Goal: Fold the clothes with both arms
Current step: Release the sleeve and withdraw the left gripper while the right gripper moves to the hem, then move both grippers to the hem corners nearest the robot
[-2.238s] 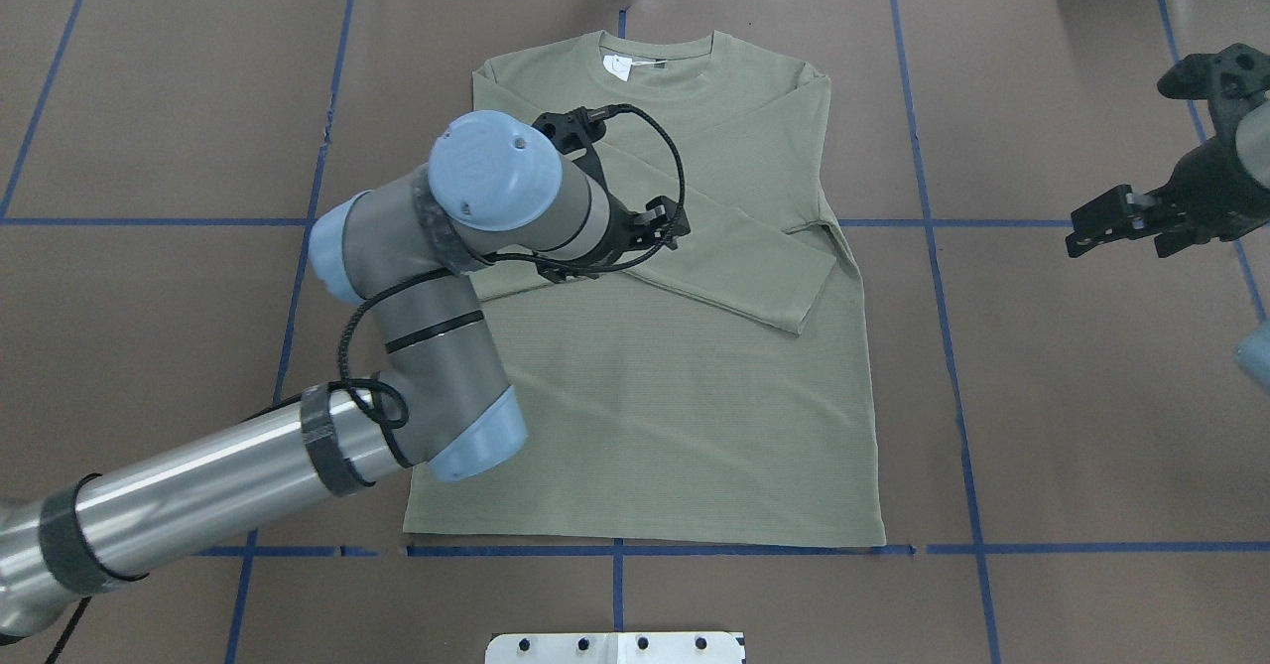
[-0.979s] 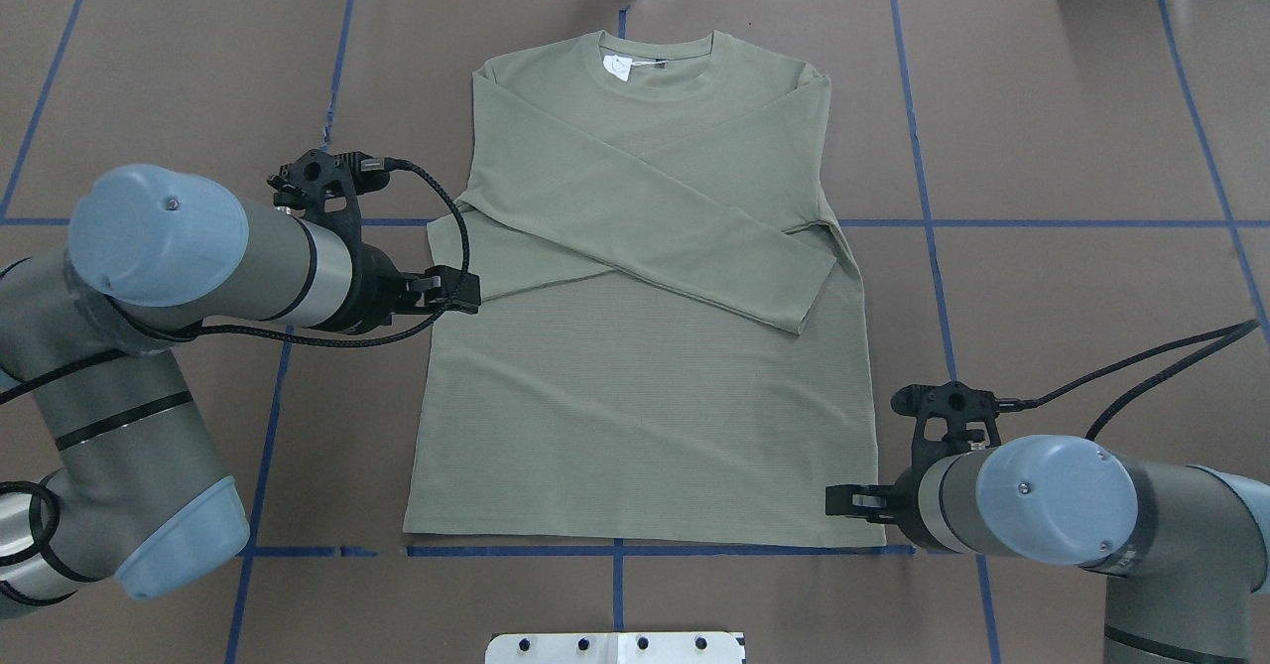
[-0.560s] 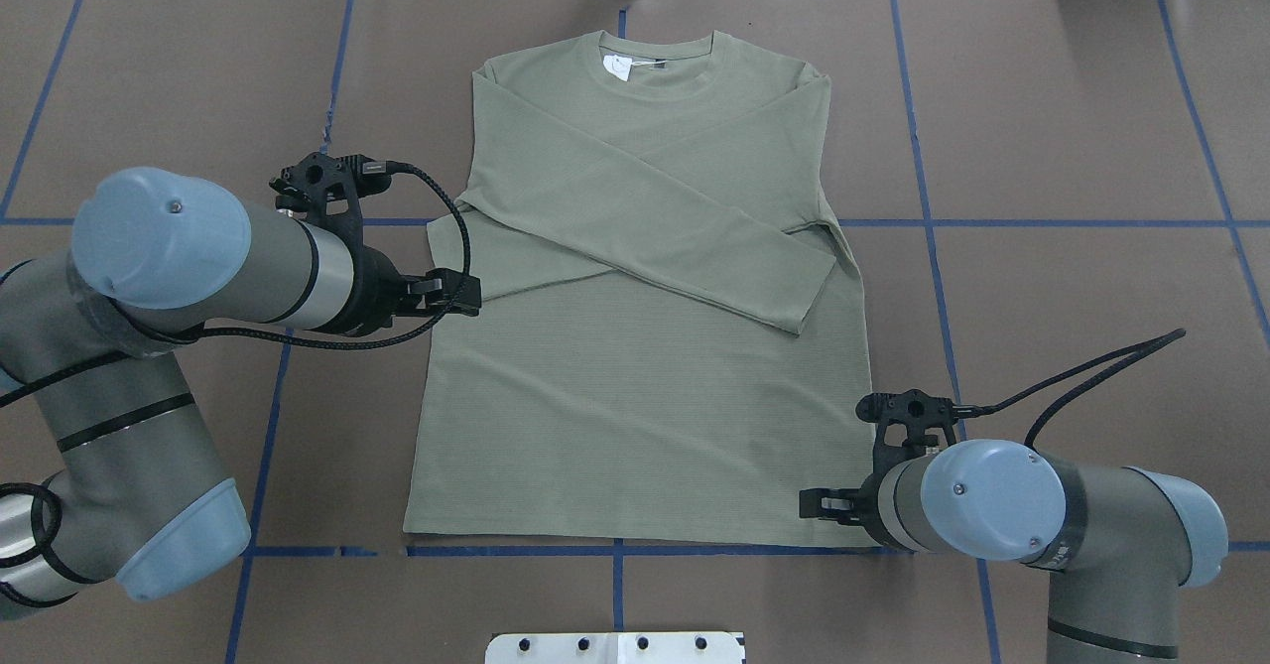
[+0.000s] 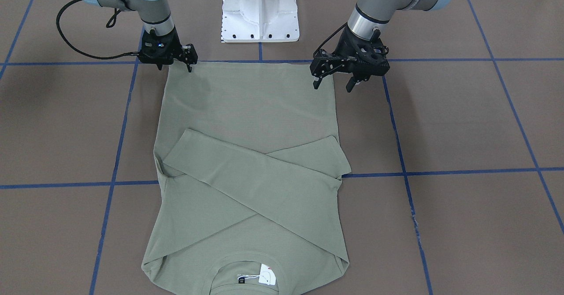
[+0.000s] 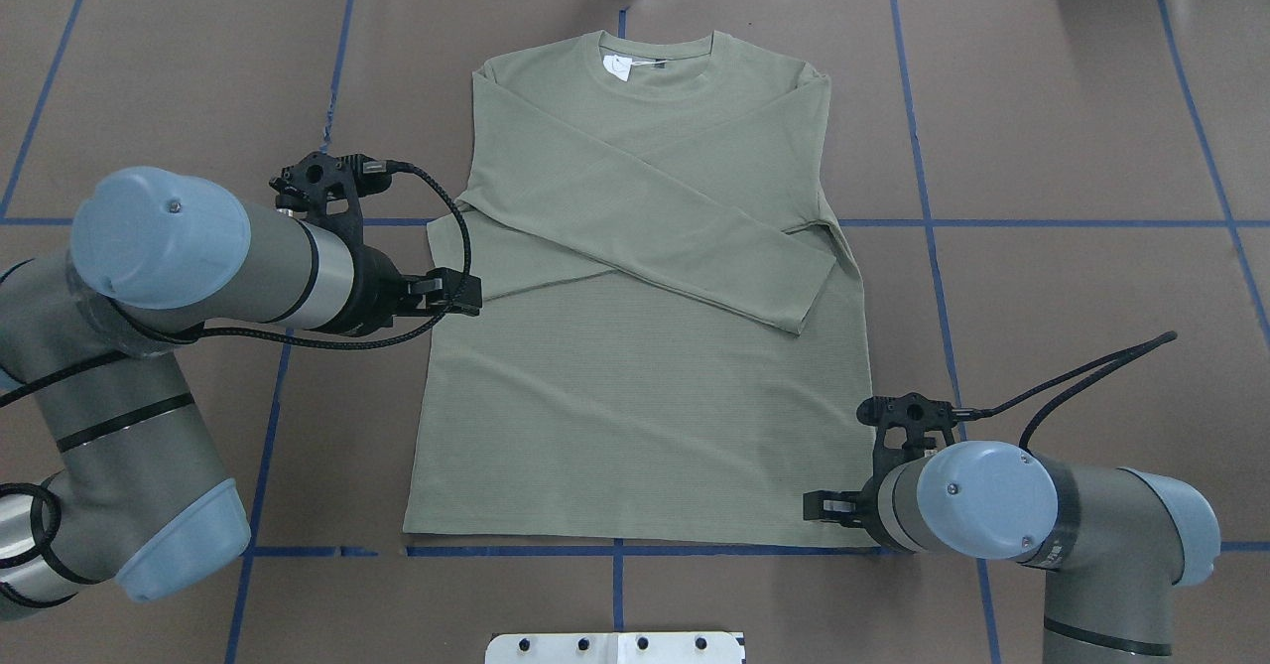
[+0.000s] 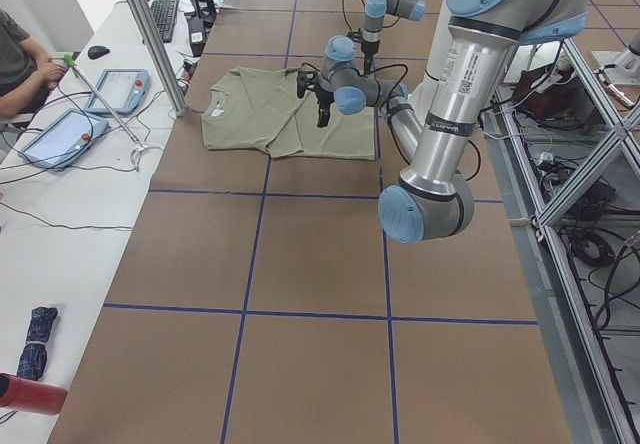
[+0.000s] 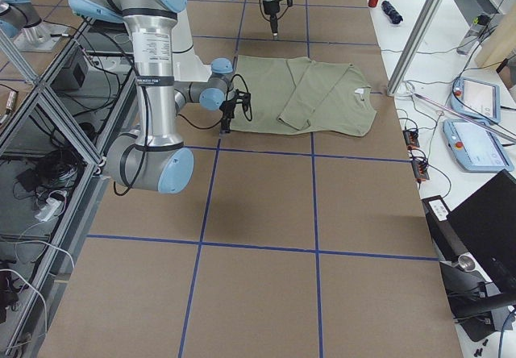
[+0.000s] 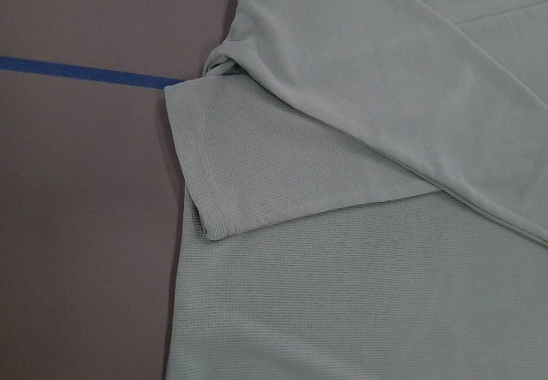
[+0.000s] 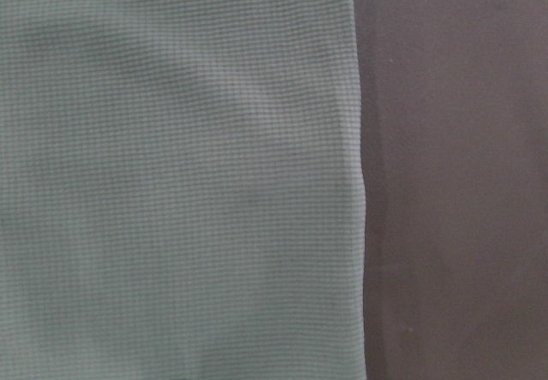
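Brown table [image 5: 1042, 148] bears the shirt [image 5: 635, 416], sleeves [image 5: 695, 237] crossed; right hand [image 5: 816, 507] at hem corner.

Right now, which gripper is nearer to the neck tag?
Left. The left gripper is beside the middle of the shirt; the right gripper is at its hem corner, far from the neck tag.

Your shirt [image 5: 645, 416] is sage green in a fine ribbed knit, with a white neck tag [image 5: 617, 66] at the upper centre of the overhead view. Under it you have a dull brown table cover [image 5: 1091, 148] gridded with blue tape [image 5: 1042, 223]. The left arm [image 5: 268, 272] and right arm [image 5: 1101, 515] are grey and silver with light-blue caps [image 5: 159, 237] and black cables [image 5: 451, 217]; the base plate [image 5: 615, 647] at lower centre is white.
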You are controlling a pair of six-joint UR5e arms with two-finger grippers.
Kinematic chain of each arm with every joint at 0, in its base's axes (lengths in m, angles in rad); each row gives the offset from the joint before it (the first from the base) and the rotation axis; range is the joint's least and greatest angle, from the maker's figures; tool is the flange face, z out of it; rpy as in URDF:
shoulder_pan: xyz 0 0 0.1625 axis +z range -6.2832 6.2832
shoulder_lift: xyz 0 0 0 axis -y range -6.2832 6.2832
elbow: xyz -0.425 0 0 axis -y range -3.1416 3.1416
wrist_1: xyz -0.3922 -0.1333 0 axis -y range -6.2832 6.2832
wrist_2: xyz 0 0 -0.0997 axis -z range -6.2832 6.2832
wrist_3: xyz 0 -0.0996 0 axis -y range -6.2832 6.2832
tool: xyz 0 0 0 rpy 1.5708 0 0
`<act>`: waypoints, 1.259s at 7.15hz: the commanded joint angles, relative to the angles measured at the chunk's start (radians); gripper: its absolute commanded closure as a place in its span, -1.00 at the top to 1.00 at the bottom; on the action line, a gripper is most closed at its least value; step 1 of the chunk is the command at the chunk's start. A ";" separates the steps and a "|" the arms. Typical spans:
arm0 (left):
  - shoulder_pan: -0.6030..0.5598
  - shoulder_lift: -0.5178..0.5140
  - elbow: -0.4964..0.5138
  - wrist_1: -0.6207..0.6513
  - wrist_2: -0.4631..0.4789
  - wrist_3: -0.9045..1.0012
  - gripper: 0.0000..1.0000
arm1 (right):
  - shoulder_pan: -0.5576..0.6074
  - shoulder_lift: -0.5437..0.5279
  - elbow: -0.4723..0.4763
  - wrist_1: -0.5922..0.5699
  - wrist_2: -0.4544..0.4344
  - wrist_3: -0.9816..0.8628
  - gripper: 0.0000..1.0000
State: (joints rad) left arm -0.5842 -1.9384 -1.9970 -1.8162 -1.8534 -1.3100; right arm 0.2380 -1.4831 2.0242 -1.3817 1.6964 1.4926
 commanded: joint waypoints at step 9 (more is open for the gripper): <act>0.003 -0.011 0.003 0.000 -0.003 0.002 0.98 | 0.001 -0.011 0.007 0.000 0.065 0.018 -0.19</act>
State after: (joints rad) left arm -0.5816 -1.9491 -1.9952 -1.8163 -1.8561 -1.3089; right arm 0.2393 -1.4922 2.0300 -1.3821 1.7542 1.5101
